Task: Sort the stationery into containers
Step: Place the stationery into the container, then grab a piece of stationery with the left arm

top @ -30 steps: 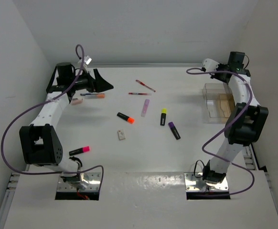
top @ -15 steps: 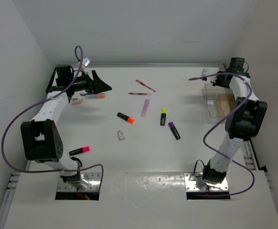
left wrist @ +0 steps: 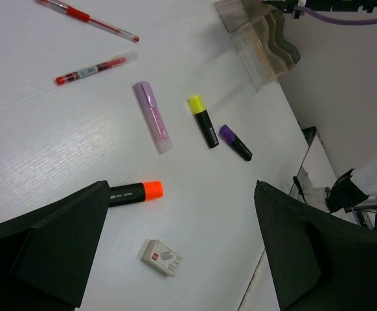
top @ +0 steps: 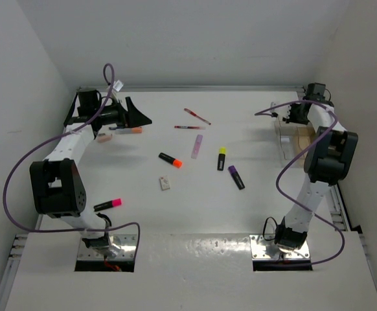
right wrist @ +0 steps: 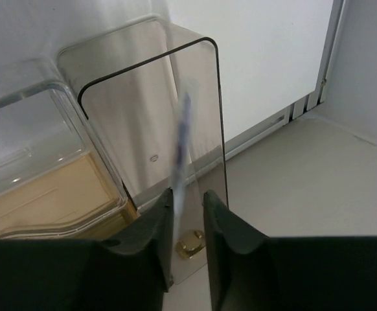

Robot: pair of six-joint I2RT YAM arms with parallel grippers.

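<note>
Right wrist view: right hand (right wrist: pixel 188 194) slightly open around a blurred pen (right wrist: pixel 184 129) at the clear container (right wrist: pixel 130 97). Left hand (left wrist: pixel 181 188) wide open.

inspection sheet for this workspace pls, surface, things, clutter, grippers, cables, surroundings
surface: white table, items scattered mid and far.
job's things: orange highlighter, yellow highlighter, purple highlighter, pink highlighter, lilac marker, red pens and eraser lie loose; clear containers far right.
clutter: nothing seen.
grippers: left gripper open, empty; right gripper over a clear container, blurred thin pen between its fingers, grip unclear.
cables: purple cables loop off both arms.
surroundings: white walls.
</note>
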